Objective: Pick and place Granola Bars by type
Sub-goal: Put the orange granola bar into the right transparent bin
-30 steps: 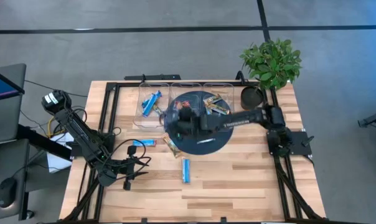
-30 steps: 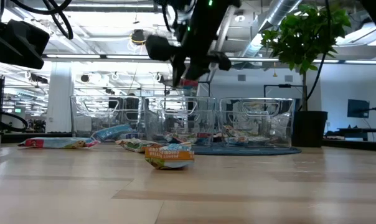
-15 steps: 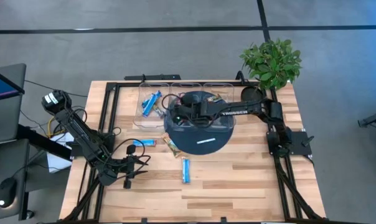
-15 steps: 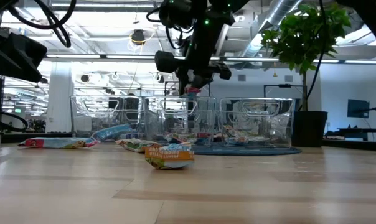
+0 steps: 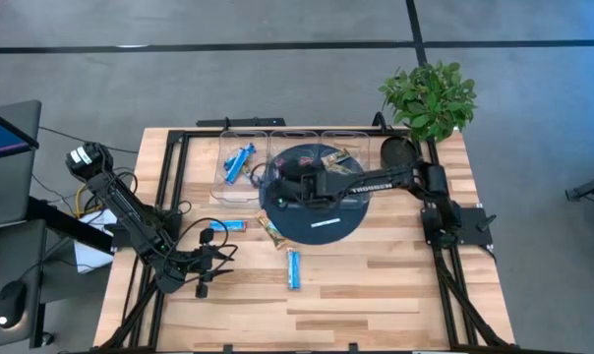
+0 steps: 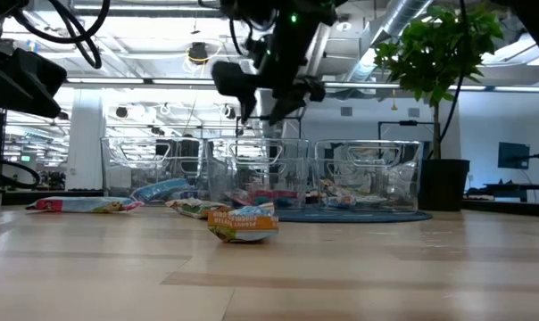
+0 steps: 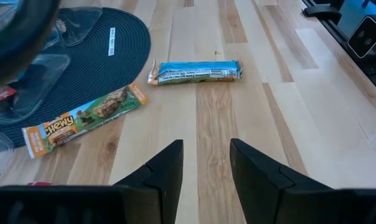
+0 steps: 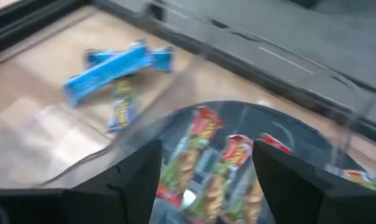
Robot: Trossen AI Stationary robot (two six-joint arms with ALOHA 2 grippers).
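Observation:
Three clear bins stand along the far edge. The left one [image 5: 236, 165] holds blue Granola Bars [image 8: 113, 62], the middle one red bars [image 8: 200, 146], the right one [image 5: 342, 163] orange-brown bars. My right gripper [image 8: 206, 149] hangs open above the middle bin [image 6: 259, 169], nothing between its fingers. Two blue bars [image 5: 224, 226] [image 5: 294, 267] and an orange-and-green bar [image 7: 82, 119] lie flat on the wood. My left gripper [image 7: 206, 168] waits open by the table's left near edge [image 5: 204, 270], clear of the nearest blue bar [image 7: 196, 71].
A dark round mat [image 5: 317, 218] lies under the bins' near side, with a thin white strip [image 5: 325, 223] on it. A potted plant [image 5: 430, 98] stands at the far right corner. Black frame rails run along the left and right edges.
My right gripper has opened above the middle bin and rolled a little. The red bar seen between its fingers in the low view has left them; none shows at the gripper now. My left arm has sunk slightly.

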